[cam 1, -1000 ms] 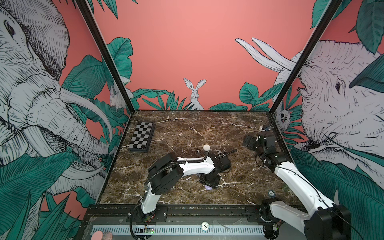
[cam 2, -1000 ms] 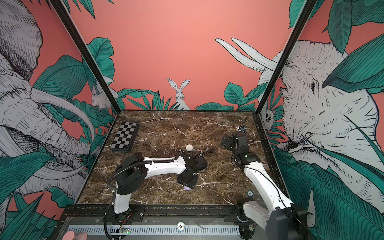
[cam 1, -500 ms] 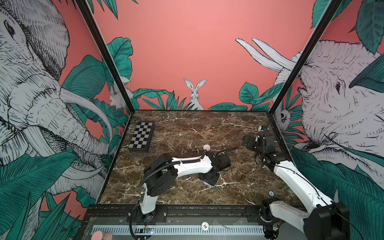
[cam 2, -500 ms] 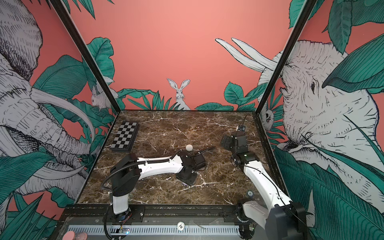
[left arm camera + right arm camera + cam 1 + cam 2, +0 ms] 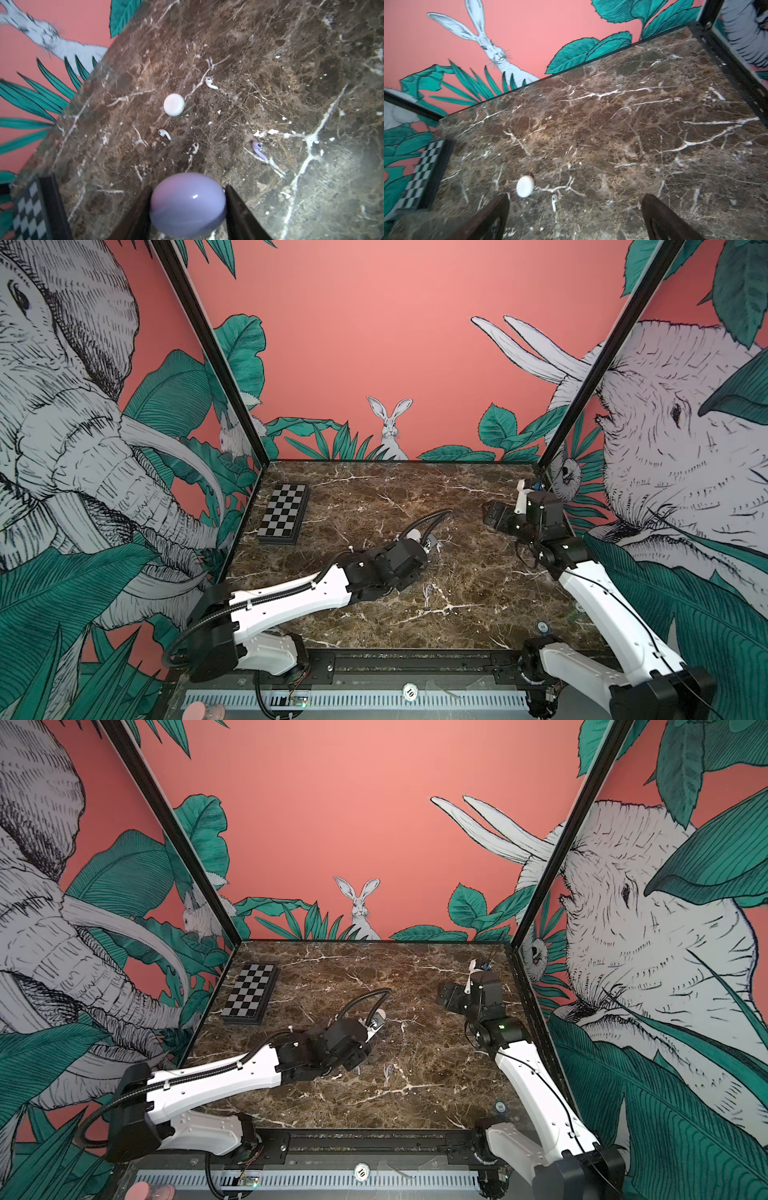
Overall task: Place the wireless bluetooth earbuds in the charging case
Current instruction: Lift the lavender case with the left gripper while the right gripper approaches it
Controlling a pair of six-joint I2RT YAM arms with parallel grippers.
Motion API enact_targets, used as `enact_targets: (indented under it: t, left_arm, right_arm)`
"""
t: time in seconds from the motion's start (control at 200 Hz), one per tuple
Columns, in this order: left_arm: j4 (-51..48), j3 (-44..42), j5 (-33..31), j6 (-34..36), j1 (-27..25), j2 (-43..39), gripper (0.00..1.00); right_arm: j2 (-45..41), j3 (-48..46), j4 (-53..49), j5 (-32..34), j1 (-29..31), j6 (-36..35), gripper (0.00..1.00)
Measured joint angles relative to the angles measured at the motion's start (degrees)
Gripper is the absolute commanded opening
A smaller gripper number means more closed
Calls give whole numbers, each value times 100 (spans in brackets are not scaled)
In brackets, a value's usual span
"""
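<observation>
Three earbuds are seen lying loose on the tabletop (image 5: 291, 62) in the left wrist view. Two white earbuds (image 5: 211, 83) are set on opposite sides of the closed white case (image 5: 174, 104), near it without touching, and a lilac earbud (image 5: 258, 150) lies well apart from those; a fourth cannot be made out. None is yet seated in a case. The lilac case (image 5: 188, 207), lid shut, is pinched across its rounded sides by the left gripper (image 5: 188, 188). This is probably done so that it can be steadied or repositioned before being opened, since nothing can be inserted while it is closed. The lilac earbud lies ahead of that gripper and off to one side, near but outside the jaws. The right gripper (image 5: 576, 196) is held spread wide and empty above the tabletop. The white case and one white earbud (image 5: 554, 202) lie ahead of its fingers, so it is presumably kept ready for a pick.
</observation>
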Motion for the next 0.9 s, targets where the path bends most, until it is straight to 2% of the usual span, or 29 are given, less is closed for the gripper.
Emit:
enact_targets:
  t: [0.15, 0.245, 0.395, 0.535, 0.765, 0.9]
  left_arm:
    - [625, -605, 216, 1311, 428, -640, 0]
    - [754, -839, 424, 1827, 688, -892, 0]
    - [1010, -1200, 820, 2450, 872, -1340, 0]
    - [1062, -1480, 1473, 2730, 872, -1558, 0]
    - [1060, -1768, 2708, 2743, 872, -1961, 0]
    - [1082, -1775, 3095, 2730, 872, -1939, 0]
  right_arm:
    - [116, 411, -361, -1132, 9, -2, 96]
    - [251, 455, -520, -1779, 103, -24, 96]
    - [540, 538, -1043, -2378, 699, -297, 96]
    - [752, 586, -1150, -2697, 1213, -507, 96]
    - [811, 398, -905, -3064, 1486, -564, 94]
    - [841, 251, -688, -3346, 1617, -546, 85]
